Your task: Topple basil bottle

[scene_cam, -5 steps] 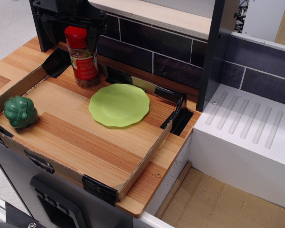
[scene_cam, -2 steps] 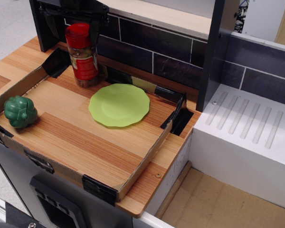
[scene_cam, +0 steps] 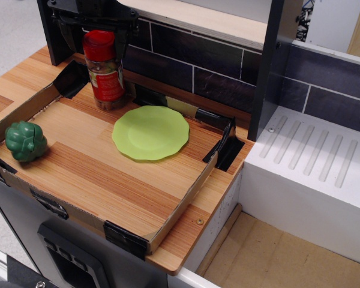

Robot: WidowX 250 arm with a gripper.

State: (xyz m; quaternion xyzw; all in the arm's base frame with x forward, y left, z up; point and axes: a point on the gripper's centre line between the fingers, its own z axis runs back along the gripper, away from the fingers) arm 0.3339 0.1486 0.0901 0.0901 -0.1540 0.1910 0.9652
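The basil bottle (scene_cam: 107,75) stands at the back left of the wooden tray (scene_cam: 108,174), leaning slightly. It is a clear jar with a red cap, a red label and brownish-green contents. My black gripper (scene_cam: 96,37) hangs over it at the top left of the view. Its jaws are spread wide, one finger on each side of the red cap, with a gap on both sides. The upper part of the gripper is cut off by the frame edge.
A light green plate (scene_cam: 150,132) lies just right of the bottle. A green toy vegetable (scene_cam: 25,141) sits at the tray's left edge. A dark tiled back wall (scene_cam: 198,66) runs behind the tray, and a white drain rack (scene_cam: 315,162) stands to the right.
My gripper has barely moved around the cap. The bottle's cap has moved a little to the right and up while its base stays in place.
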